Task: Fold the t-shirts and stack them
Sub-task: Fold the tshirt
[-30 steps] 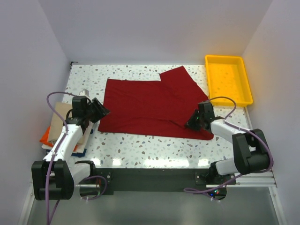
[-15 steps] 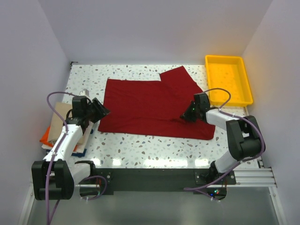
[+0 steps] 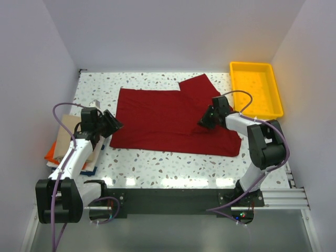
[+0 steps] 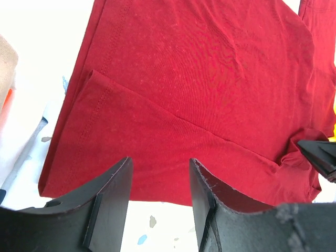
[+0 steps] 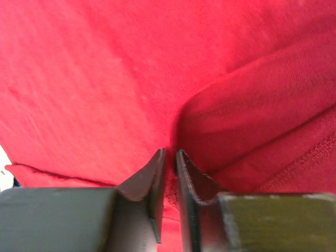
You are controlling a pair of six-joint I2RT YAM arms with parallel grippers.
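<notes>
Mid-fold on the speckled surface (image 3: 173,163): the dark red t-shirt (image 3: 157,118) lies spread flat across the middle, one sleeve angled toward the yellow tray (image 3: 251,65). My right hand (image 5: 169,157) sits low on the shirt's right side, its fingers drawn almost together with a ridge of red cloth pinched between them. My left hand (image 4: 160,173) hovers at the shirt's near-left corner, about half open and holding nothing (the hem shows plainly through the gap). The folded shirts (image 3: 63,137), tan with orange and blue edges showing, lie at the far left, partly under the left arm.

I read this as the late part of a fold bringing the near side over toward the far side. To do it well, I want to lift only high enough to clear the cloth beneath. I then carry straight away from the near hem, toward the far side, so the crease runs true. The left hand should pin its corner so the body does not slide. I cannot tell whether the pinch holds one layer or two, so I would raise it gently and check. The cloth should be laid flat before letting go.
</notes>
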